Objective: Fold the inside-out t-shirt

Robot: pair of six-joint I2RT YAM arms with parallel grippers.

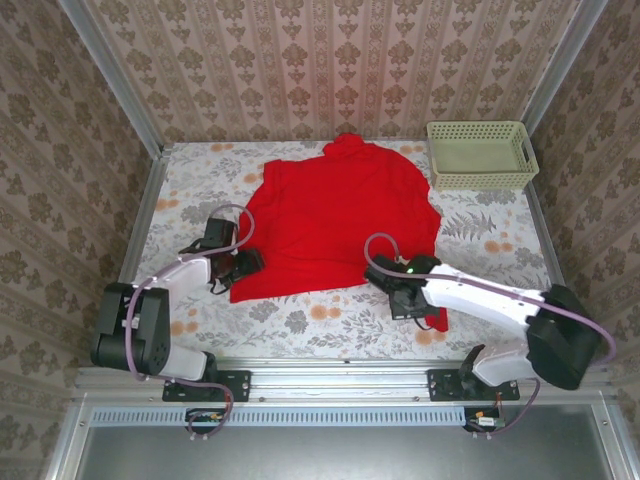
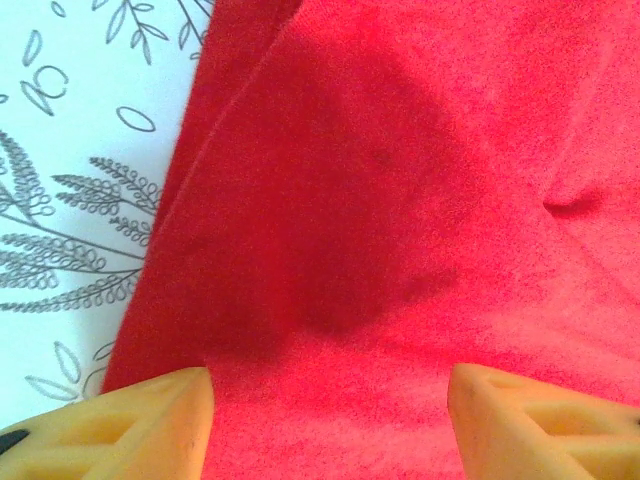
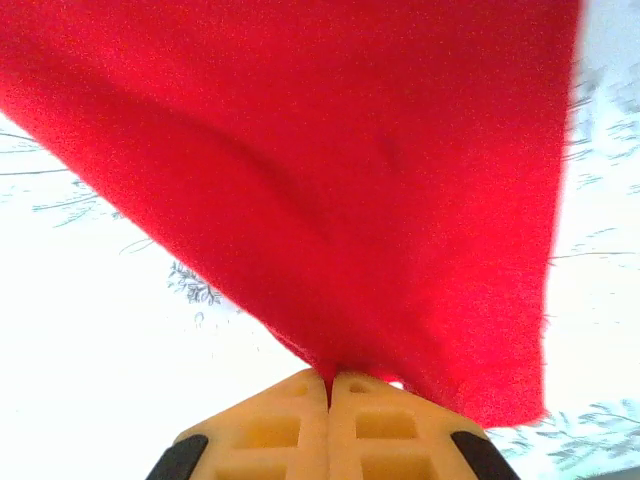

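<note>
While the inside-out t-shirt (image 1: 340, 215) lies spread across the middle of the table (image 1: 300, 322), neck toward the far edge and hem toward the near edge, I have hold of it at one corner only. My right pincer (image 3: 330, 385) is pressed together on the near-right hem corner, and the cloth fans up and away from that pinch in a taut red sheet. I judge this grip is meant to tug that corner straight. My left pincer (image 2: 330, 400) stands spread above the near-left hem corner, one jaw over the shirt's side edge and the other further in over the cloth. It seems placed to close on the matching corner. Whether it touches the fabric I cannot tell. The shirt is soft, matte and faintly fuzzy, plain red with no print. A raised seam runs along its left side and a shallow crease dents it further in. Beneath it the table cover is pale, printed with leaves and orange flowers. A pale green lattice basket (image 1: 483, 181) sits at the far-right corner, just beside the shirt's shoulder.
</note>
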